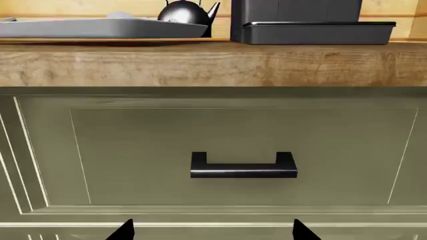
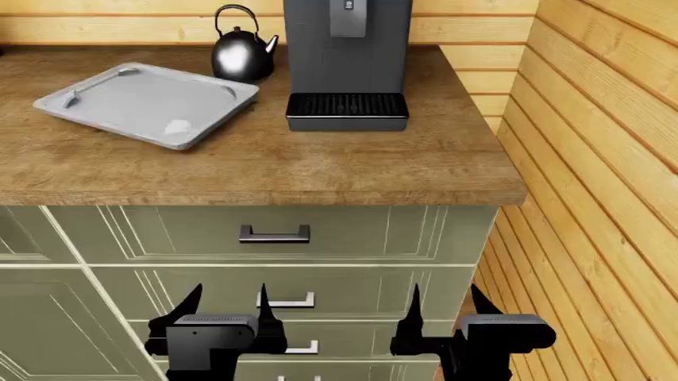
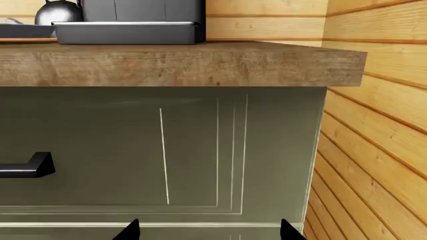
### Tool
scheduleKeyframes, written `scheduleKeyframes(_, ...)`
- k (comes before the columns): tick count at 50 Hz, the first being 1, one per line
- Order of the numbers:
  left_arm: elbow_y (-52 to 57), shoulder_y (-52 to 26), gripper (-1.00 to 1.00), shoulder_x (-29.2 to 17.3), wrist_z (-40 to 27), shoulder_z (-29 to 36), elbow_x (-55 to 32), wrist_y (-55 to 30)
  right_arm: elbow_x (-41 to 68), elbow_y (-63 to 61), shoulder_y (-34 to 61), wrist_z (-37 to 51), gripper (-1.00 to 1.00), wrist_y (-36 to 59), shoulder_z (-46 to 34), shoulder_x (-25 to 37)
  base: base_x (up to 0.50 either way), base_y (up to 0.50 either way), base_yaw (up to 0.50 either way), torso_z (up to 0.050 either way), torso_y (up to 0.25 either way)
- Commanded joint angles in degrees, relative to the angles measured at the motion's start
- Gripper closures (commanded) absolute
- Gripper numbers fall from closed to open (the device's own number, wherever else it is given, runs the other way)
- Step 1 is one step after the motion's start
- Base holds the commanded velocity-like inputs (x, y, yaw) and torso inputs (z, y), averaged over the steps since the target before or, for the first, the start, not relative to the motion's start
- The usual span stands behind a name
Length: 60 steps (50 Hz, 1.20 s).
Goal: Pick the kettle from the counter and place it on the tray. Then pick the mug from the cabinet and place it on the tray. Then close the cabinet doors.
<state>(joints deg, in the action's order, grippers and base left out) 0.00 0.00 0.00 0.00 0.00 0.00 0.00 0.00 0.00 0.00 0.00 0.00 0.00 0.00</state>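
While both arms are hanging low before drawer fronts, tray (image 2: 143, 101) is lying on desk (image 2: 265, 163) at left, bare. Kettle (image 2: 243, 52) is standing just behind tray's right corner, beside coffee machine (image 2: 347, 59). Mug is not showing. Left gripper (image 2: 227, 300) jaws are standing released, gripping nothing, facing drawer handle (image 1: 243, 166). Right gripper (image 2: 443, 298) jaws are likewise spread, near wood wall (image 2: 593, 159).
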Motion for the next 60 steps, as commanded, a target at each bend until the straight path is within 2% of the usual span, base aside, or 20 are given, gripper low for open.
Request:
scheduleKeyframes(1, 0.6, 0.2, -1.0, -0.9, -1.1, 0.9, -1.0, -0.4, 0.8, -0.4, -0.4, 1.1, -1.0, 0.0, -1.2, 0.9, 0.0, 0.0, 0.0, 0.0, 0.0)
scheduleKeyframes(9, 5.2, 1.4, -1.0, -2.7, -3.4, 2.7, -1.3, -2.4, 2.3, -5.3, -2.2, 2.8, -1.0, 1.9, -2.6, 2.6, 0.0, 0.0, 0.0, 0.0, 0.0)
scheduleKeyframes(13, 13.8, 1.0, -1.0, -3.9, -3.9, 2.7, -1.4, -5.9, 2.8, -8.8, -3.9, 3.5, -1.0, 3.0, -3.0, 3.2, 0.0, 0.0, 0.0, 0.0, 0.0)
scheduleKeyframes(20, 34.7, -6.4, -1.0, -6.0, -4.5, 1.6, -2.7, -21.3, 4.1, -12.7, -5.4, 4.4, -1.0, 4.1, -3.0, 4.1, 0.0, 0.0, 0.0, 0.0, 0.0)
scheduleKeyframes(28, 45.8, -25.2, -1.0, -8.1, -5.0, 2.2, -3.0, -41.0, 4.9, -13.8, -6.2, 5.2, -1.0, 3.8, -3.1, 4.9, 0.0, 0.0, 0.0, 0.021, 0.0)
scheduleKeyframes(34, 47.8, -46.3, -1.0, -7.9, -4.7, 2.2, -4.4, -58.5, 4.8, -14.8, -6.6, 5.8, -1.0, 3.8, -3.7, 5.4, 0.0, 0.0, 0.0, 0.05, 0.0)
scheduleKeyframes(39, 40.1, -69.5, -1.0, -6.6, -4.7, 1.8, -5.5, -70.3, 4.9, -15.7, -7.0, 6.1, -1.0, 4.0, -4.4, 5.8, 0.0, 0.0, 0.0, 0.05, 0.0)
scheduleKeyframes(42, 31.6, -81.6, -1.0, -6.4, -5.3, 3.3, -4.8, -71.6, 5.0, -16.4, -7.3, 6.2, -1.0, 4.1, -4.9, 6.1, 0.0, 0.0, 0.0, 0.05, 0.0)
scheduleKeyframes(46, 19.8, -93.5, -1.0, -4.6, -6.0, 3.8, -4.5, -71.0, 5.1, -17.1, -7.4, 6.5, -1.0, 4.3, -5.4, 6.3, 0.0, 0.0, 0.0, 0.05, 0.0)
scheduleKeyframes(50, 5.1, -104.0, -1.0, -3.3, -7.0, 5.0, -3.7, -66.4, 5.2, -18.1, -7.7, 6.8, -1.0, 4.6, -5.8, 6.7, 0.0, 0.0, 0.0, 0.05, 0.0)
scheduleKeyframes(60, -38.5, -127.0, -1.0, -0.4, -8.0, 11.2, -2.3, -47.8, 5.5, -19.8, -7.7, 7.5, -1.0, 5.2, -6.4, 7.5, 0.0, 0.0, 0.0, 0.05, 0.0)
